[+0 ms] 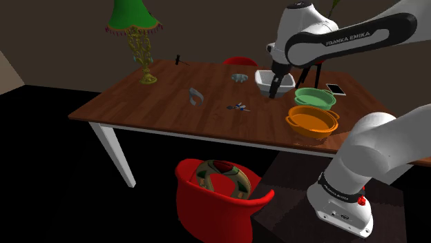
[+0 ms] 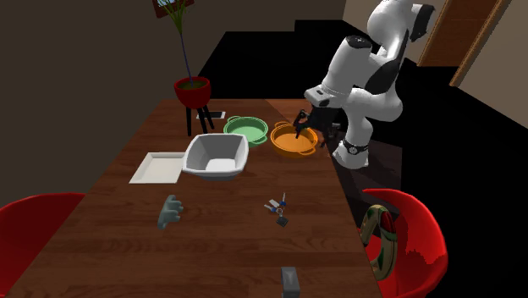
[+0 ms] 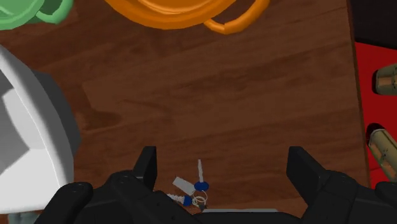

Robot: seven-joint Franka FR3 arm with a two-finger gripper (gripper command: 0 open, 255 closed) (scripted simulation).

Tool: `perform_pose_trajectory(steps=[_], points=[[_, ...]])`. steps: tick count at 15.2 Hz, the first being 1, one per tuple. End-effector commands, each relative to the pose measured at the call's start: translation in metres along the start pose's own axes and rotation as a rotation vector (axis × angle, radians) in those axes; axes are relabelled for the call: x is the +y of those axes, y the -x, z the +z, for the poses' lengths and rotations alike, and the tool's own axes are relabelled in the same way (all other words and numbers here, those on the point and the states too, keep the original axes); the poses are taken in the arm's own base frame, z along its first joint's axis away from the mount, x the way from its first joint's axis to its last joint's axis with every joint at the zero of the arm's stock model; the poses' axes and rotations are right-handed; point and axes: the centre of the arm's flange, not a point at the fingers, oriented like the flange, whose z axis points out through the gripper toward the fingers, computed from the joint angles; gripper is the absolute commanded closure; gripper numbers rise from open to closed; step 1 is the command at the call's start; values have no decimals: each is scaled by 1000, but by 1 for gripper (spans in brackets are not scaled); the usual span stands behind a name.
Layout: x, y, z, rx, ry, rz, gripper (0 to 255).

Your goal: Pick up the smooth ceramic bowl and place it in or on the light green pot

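Observation:
The white bowl (image 1: 264,81) (image 2: 217,156) stands upright on the brown wooden table (image 1: 166,103). Right beside it is the light green pot (image 1: 315,96) (image 2: 246,129), with its two handles. My black gripper (image 1: 276,90) (image 2: 303,127) (image 3: 226,168) hangs open above the table, holding nothing. It hovers over bare wood beside the bowl (image 3: 28,133), with the green pot (image 3: 25,13) beyond the bowl. The fingers (image 3: 147,165) stand wide apart and touch nothing.
An orange pot (image 1: 312,120) (image 2: 294,138) (image 3: 184,9) sits next to the green one. A bunch of keys (image 1: 238,106) (image 2: 277,207) (image 3: 194,188) lies below the gripper. A phone (image 1: 336,89), a lamp (image 1: 141,41), a white tray (image 2: 157,167) and a red chair (image 1: 214,197) are nearby.

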Motion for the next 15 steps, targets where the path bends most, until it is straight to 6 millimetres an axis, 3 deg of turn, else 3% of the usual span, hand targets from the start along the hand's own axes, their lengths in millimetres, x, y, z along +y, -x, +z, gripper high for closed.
perform_pose_trajectory(steps=[1, 15], points=[[21, -2, 20, 5, 30, -25, 0], [150, -22, 112, 32, 231, -183, 0]])
